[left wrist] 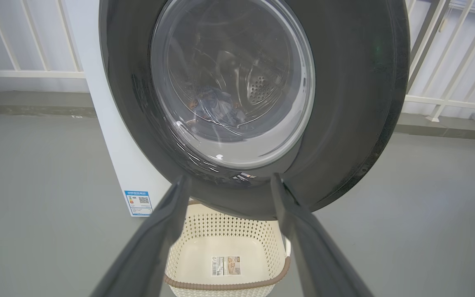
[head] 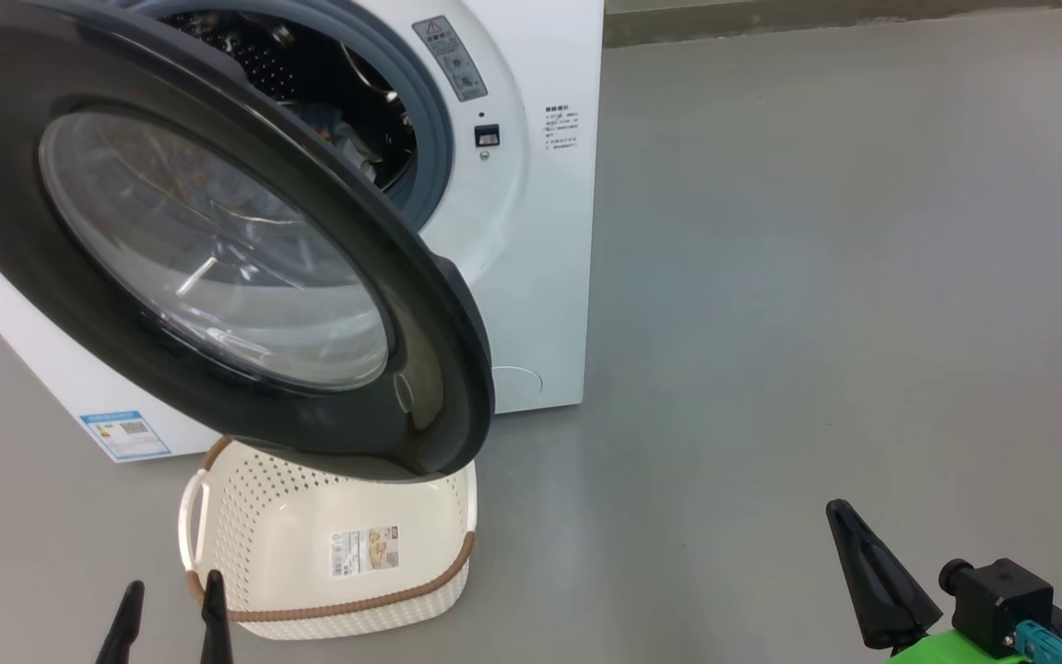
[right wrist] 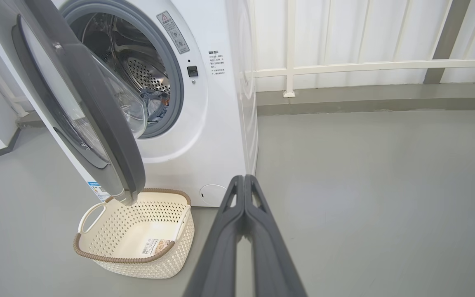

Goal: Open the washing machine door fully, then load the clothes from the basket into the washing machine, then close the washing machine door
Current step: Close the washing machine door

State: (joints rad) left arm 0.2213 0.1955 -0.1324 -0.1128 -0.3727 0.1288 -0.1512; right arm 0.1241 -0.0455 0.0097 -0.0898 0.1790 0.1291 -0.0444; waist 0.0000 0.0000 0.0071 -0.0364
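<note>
Right wrist view reveals clothes (right wrist: 155, 105) inside drum (right wrist: 140, 70), past door (right wrist: 116, 140).

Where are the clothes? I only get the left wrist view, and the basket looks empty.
Observer: The blue clothes lie inside the washing machine, low in its round opening.
Operator: Is my right gripper holding some?
Observer: No, the right gripper is shut on nothing, above grey floor.
Operator: Is the door shut?
Observer: No, the washing machine door stands swung open, its lower edge above the basket.
</note>
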